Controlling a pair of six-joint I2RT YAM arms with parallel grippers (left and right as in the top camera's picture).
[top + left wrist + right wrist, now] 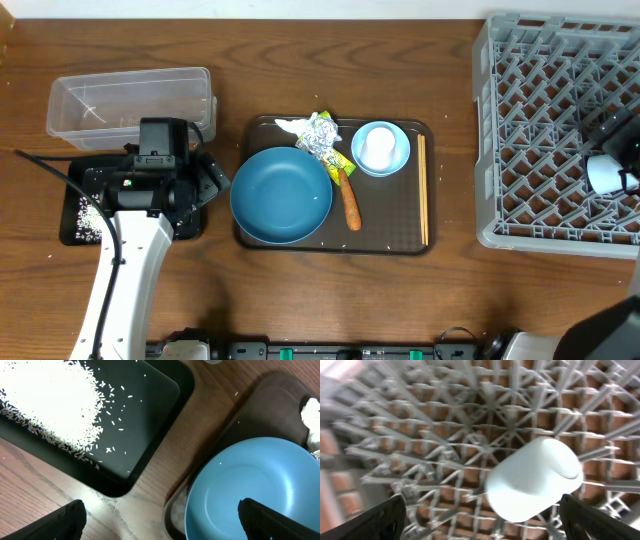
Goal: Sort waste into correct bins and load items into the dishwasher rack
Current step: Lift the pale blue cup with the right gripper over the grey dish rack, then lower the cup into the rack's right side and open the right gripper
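With the right hand (480,510) released and spread above the one white cup (535,480) lying tilted in the dishwasher rack (540,130), that cup could roll on the lattice, while the left hand (161,507), also open, hangs by the one large blue bowl (281,195), with one small bowl (401,156) and one carrot stick (350,205) on the brown tray (400,240).

The overhead camera looked straight down from high above the desk (300,60), taking in its whole width from the clear tub (130,74) to the grey rack (545,130). The left wrist camera pointed down at close range on the black tray (150,420) and the blue bowl (250,490), both also visible from overhead. The right wrist camera sat close over the rack's lattice and a white cup (535,480), its picture blurred; the overhead view showed these too.
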